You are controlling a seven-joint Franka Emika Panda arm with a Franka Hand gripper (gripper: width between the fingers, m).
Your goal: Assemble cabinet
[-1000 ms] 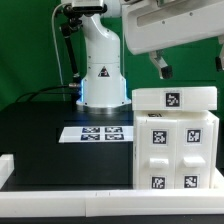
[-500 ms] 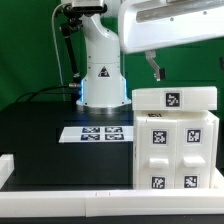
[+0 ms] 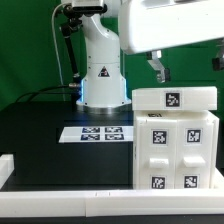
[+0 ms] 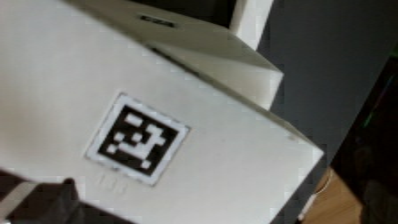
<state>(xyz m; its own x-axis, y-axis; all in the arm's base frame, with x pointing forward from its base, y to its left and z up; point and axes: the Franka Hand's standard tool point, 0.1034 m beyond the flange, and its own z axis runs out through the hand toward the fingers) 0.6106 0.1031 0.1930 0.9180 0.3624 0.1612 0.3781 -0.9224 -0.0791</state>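
The cabinet (image 3: 175, 140) is a large white box at the exterior view's right, with a tagged top panel (image 3: 175, 98) and tagged doors on its front. My gripper (image 3: 187, 66) hangs just above the top panel, open and empty, with one dark finger (image 3: 157, 68) over the panel's left part and the other at the picture's right edge. The wrist view shows the white top panel (image 4: 214, 170) close up with its tag (image 4: 139, 138), and a dark fingertip (image 4: 39, 203) beside it.
The marker board (image 3: 97, 132) lies on the black table left of the cabinet. The arm's white base (image 3: 100, 70) stands behind it. A white rail (image 3: 60, 192) runs along the table's front and left edges.
The gripper has turned in place above the cabinet's top panel. The cabinet has not moved.
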